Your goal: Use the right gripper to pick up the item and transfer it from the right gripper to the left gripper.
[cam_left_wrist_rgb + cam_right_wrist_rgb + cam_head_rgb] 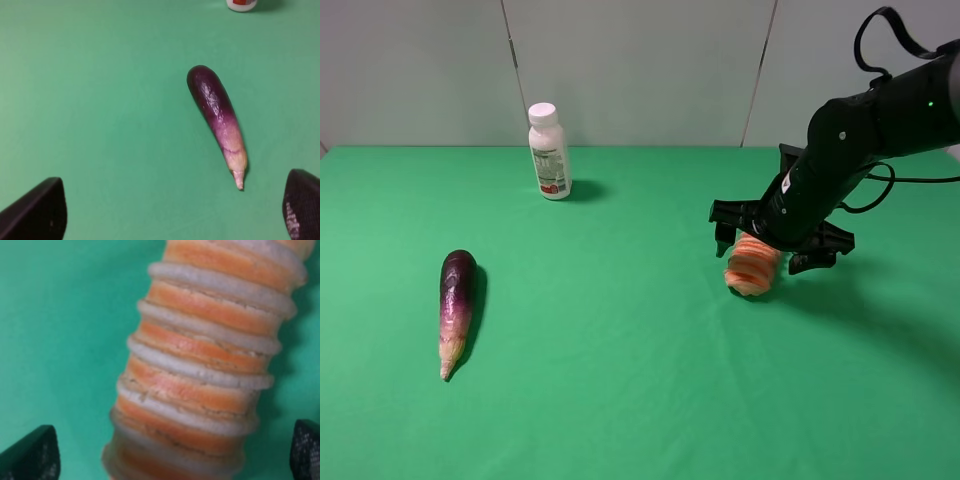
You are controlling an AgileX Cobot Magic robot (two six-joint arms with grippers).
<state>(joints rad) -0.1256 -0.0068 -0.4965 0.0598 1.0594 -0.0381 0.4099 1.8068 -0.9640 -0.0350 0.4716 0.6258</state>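
So the overhead cam has the right gripper (769, 250) down low over the item (753, 265), which sits on the green table (620, 400) on the right side, well apart from everything else. From up there you can't really judge the fingers against the roll because the arm covers part of it. The right wrist cam sorts that out: the orange and cream ridges of the item (200, 365) fill the picture, and the two black fingertips (30, 457) stand wide on either side with green showing between each one and the roll. So it's spread wide, not gripping anything.

The left gripper (168, 207) doesn't show in the overhead at all. Its own cam has it spread too, empty, looking down at the eggplant (217, 117), with a sliver of the white bottle (241, 4) at the frame edge. The overhead shows the whole bottle (549, 152) upright at the back and the eggplant (457, 305) lying far left.
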